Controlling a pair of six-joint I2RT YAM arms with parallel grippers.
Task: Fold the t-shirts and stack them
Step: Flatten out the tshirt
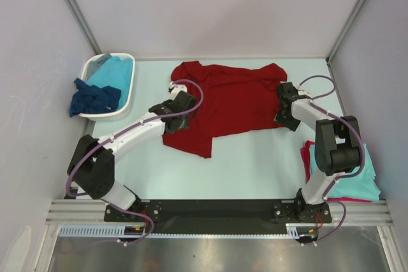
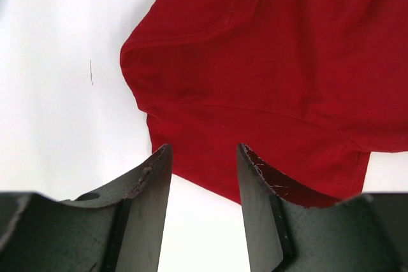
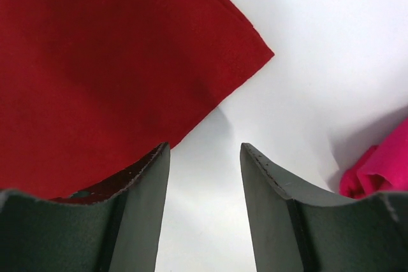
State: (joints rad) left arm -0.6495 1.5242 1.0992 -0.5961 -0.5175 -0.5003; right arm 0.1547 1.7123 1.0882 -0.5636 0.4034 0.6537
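**Overhead view.** One dark red t-shirt (image 1: 229,103) lies spread on the table (image 1: 255,157), middle to far. The left gripper (image 1: 175,116) sits at its left edge and the right gripper (image 1: 285,106) at its right edge. Only this view shows the white basket (image 1: 131,87), far left, holding a turquoise t-shirt (image 1: 115,71) and a navy t-shirt (image 1: 94,99) draped over its rim. It also shows a second turquoise t-shirt (image 1: 347,183), near right, lying on another red t-shirt (image 1: 308,151). Count: five shirts, one basket.

**Left wrist view.** The jaws are parted with nothing between them. The dark red shirt's edge lies at the fingertips.

**Right wrist view.** The jaws are parted and empty, beside the dark red shirt's corner. Pinkish-red cloth shows at the right edge.
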